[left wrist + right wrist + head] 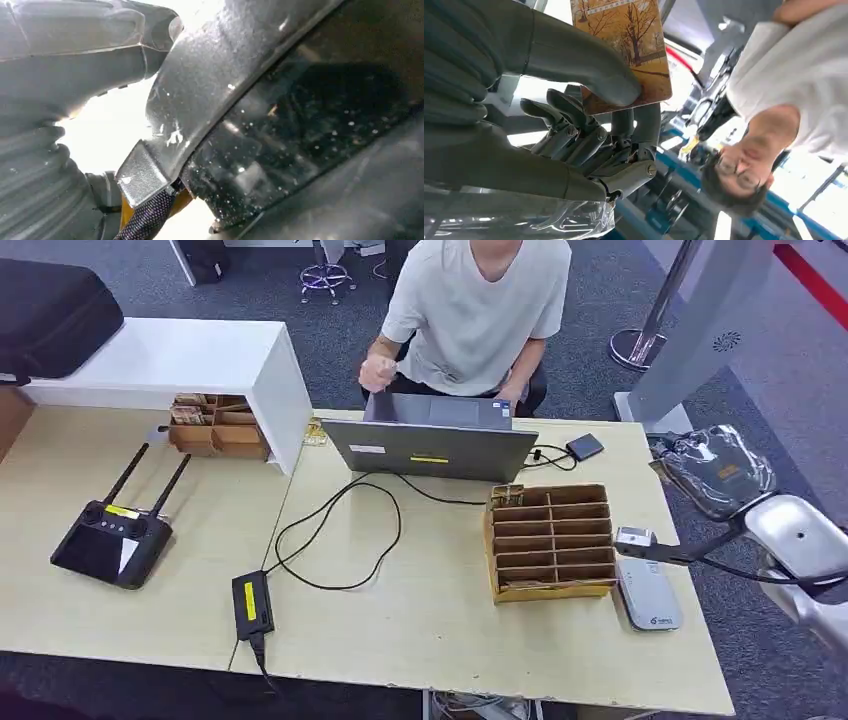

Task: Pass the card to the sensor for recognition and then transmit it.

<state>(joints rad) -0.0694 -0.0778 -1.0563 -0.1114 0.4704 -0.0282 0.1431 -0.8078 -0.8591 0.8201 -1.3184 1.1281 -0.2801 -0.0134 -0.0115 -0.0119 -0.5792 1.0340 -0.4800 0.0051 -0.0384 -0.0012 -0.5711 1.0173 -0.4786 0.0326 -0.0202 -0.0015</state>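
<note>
One card (626, 47), printed with autumn trees, is pinched between the thick thumb and darker fingers (574, 125) of the robot's right hand (589, 105), seen close in the right wrist view. In the head view the right arm (800, 540) enters at the right edge of the table (420, 640), its plastic-wrapped hand raised off the table's right side. Just below it, on the near right of the table, lies a pale flat device (648, 592), probably the sensor, beside a cardboard slotted box (550, 540). By the look of it the card is picked and not yet presented; the next move calls for offering it onward. Whether the left hand (75, 60) is open or closed cannot be told. Farther off, a seated person (470, 310) behind a laptop faces the robot.
</note>
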